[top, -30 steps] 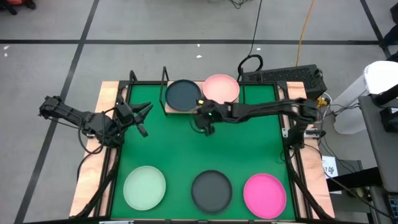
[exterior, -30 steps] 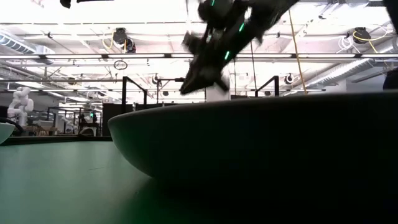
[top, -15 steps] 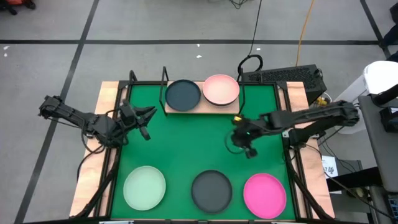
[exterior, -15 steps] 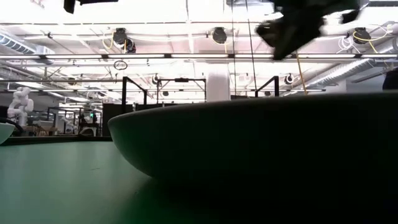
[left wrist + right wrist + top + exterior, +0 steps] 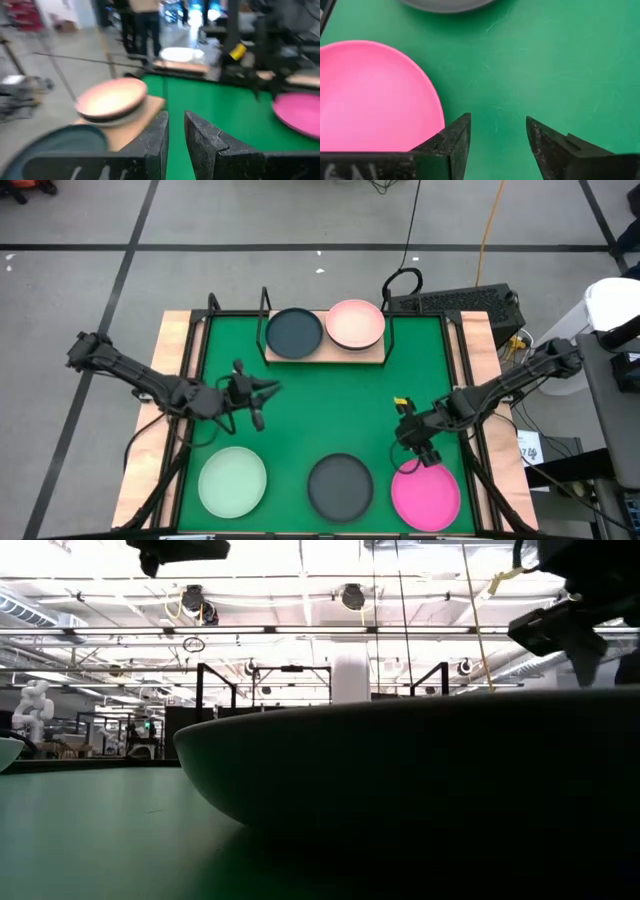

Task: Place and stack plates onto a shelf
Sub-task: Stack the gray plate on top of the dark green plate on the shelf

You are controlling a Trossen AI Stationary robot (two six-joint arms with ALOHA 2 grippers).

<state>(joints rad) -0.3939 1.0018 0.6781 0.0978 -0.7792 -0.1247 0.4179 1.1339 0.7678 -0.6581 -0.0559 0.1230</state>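
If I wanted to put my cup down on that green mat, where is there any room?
The widest bare green lies mid-mat, between the shelf and the front row: pale green plate, dark plate, hot pink plate. The left tool and right tool flank it. The shelf is crowded, with a dark teal plate and a pale pink plate.
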